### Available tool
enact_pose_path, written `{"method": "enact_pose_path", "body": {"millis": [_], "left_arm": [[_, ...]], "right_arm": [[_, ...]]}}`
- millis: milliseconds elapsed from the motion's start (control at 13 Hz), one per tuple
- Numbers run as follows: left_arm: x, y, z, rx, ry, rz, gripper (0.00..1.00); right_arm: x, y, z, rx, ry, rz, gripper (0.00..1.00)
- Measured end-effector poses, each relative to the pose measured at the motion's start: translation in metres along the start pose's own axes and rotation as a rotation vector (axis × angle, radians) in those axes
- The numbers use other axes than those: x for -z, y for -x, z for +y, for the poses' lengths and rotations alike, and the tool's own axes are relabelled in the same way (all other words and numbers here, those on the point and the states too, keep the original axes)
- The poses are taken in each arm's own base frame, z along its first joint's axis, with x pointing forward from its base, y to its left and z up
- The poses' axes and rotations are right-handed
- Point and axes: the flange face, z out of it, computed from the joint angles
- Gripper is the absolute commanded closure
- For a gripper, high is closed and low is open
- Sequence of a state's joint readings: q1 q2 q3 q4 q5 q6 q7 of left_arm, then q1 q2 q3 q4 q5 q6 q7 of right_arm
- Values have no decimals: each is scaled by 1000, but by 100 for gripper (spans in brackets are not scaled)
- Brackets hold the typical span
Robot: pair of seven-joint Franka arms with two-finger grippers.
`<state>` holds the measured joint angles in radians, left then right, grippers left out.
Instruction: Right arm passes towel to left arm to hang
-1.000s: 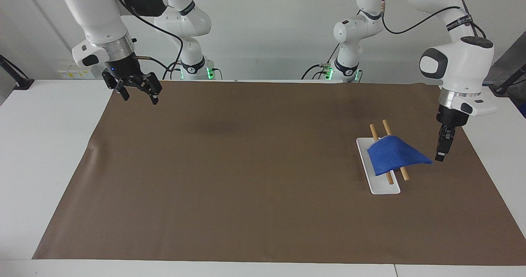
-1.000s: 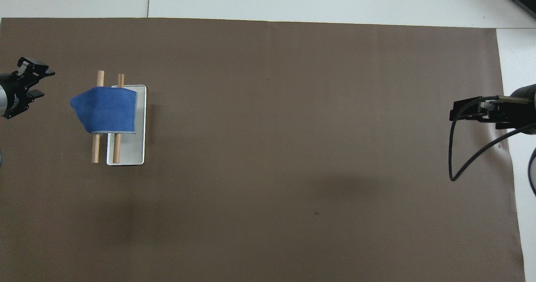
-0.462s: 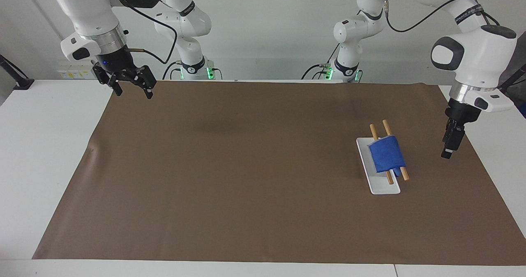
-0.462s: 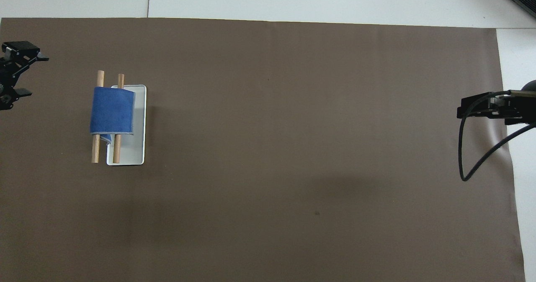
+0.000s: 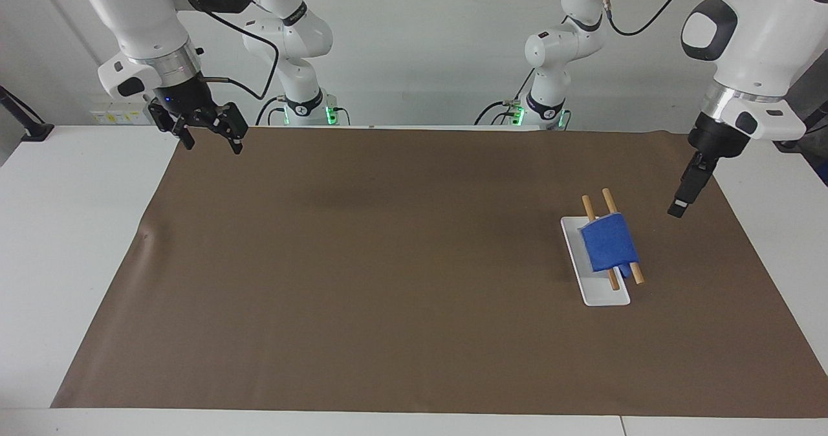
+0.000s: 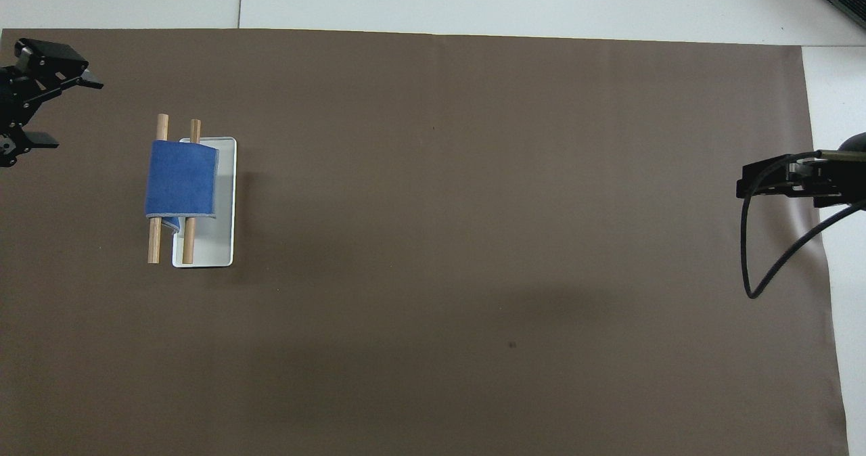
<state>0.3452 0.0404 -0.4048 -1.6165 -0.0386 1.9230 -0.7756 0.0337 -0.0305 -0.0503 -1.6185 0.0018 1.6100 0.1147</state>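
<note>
You're basically at the end, judging by how things lie. Going L to R in the facing view: the right end effector (image 5: 208,137) hangs over the counter (image 5: 71,229) edge at the right arm's end, fingers spread wide, nothing in them. That arm just waits.

Mid counter: bare brown mat (image 5: 388,261).

Toward the left arm's end, the towel (image 5: 609,246) is draped over both wooden dowels (image 5: 638,275) of the rack, whose white tray base (image 5: 601,294) sits on the mat. So pass + hang look done; what's left, if anything, is parking the arms.

Towel itself: royal blue, folded over the rails like a saddle, pale stitched hem visible in the overhead view, one small corner drooping below the rails. Sits fairly square, no obvious slip.

Left end effector (image 5: 684,193) is up in the air beside the rack, well apart from the towel, fingers open, empty.
</note>
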Motion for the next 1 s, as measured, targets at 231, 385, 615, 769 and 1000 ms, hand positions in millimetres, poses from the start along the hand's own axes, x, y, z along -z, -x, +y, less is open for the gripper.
{"method": "enact_pose_path", "body": {"millis": [231, 385, 615, 769, 1000], "left_arm": [[21, 21, 0, -219, -62, -43, 0], [34, 28, -8, -390, -90, -62, 0], [40, 28, -22, -601, -120, -111, 0], [40, 22, -32, -645, -128, -127, 0], [40, 15, -39, -655, -130, -130, 0]], "right_arm": [[-2, 1, 0, 1, 1, -7, 0], [-2, 1, 1, -1, 1, -7, 0], [-2, 0, 7, -12, 1, -7, 0], [-2, 0, 7, -10, 1, -7, 0], [-2, 0, 8, 12, 2, -8, 0]]}}
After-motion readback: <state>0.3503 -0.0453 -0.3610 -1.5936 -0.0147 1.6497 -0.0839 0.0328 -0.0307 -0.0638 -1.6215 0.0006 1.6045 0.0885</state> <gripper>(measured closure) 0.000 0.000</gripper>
